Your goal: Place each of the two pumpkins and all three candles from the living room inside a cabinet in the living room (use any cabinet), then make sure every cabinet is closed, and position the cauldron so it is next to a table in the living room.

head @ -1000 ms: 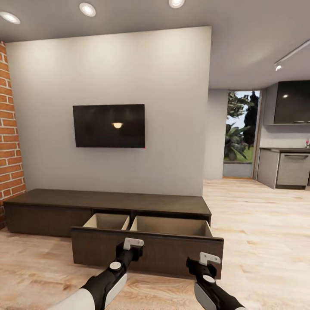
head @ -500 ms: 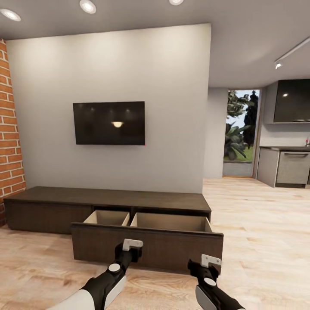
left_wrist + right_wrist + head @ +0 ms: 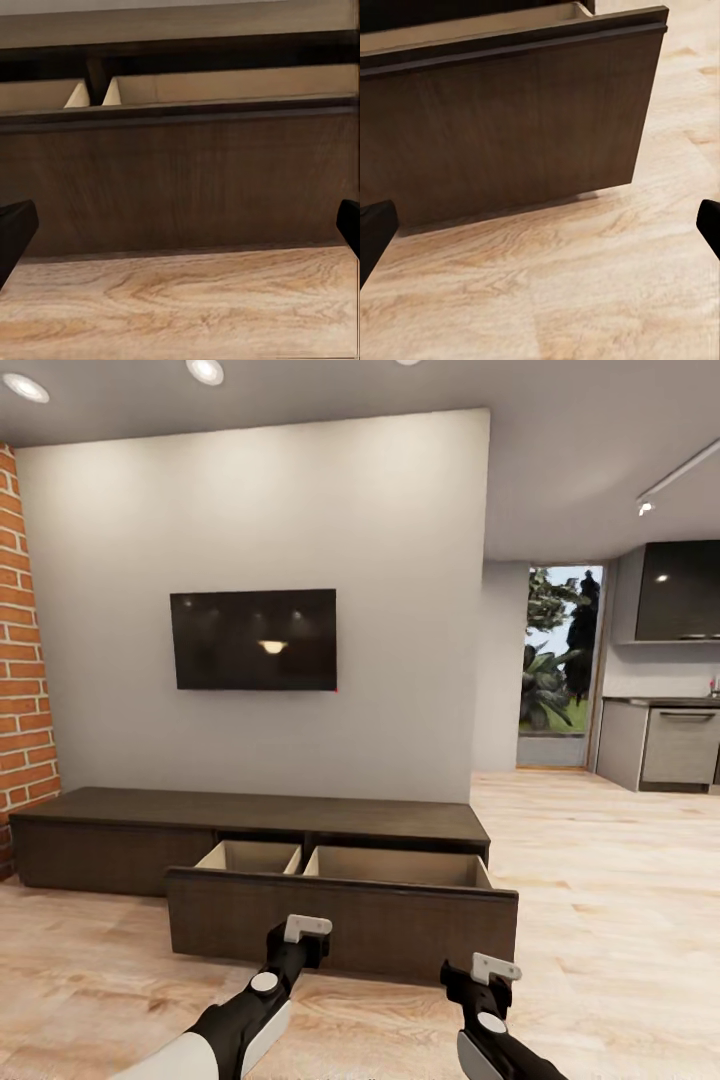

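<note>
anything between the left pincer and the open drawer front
No, nothing: in the left wrist view, only bare wood floor separates the open left pincer from the drawer front.

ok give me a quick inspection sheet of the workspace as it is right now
surface: light wood floor, bare in front of the console.
job's things: cabinet, a long low dark console; its wide drawer is pulled out, two pale compartments, what shows of them looks empty. Pumpkins, candles, cauldron: nothing seen.
clutter: nothing seen.
grippers: left gripper and right gripper both open, holding nothing, short of the drawer front.
cables: nothing seen.
surroundings: wall-mounted TV, brick wall at left, kitchen units and a window with plants at right.
</note>
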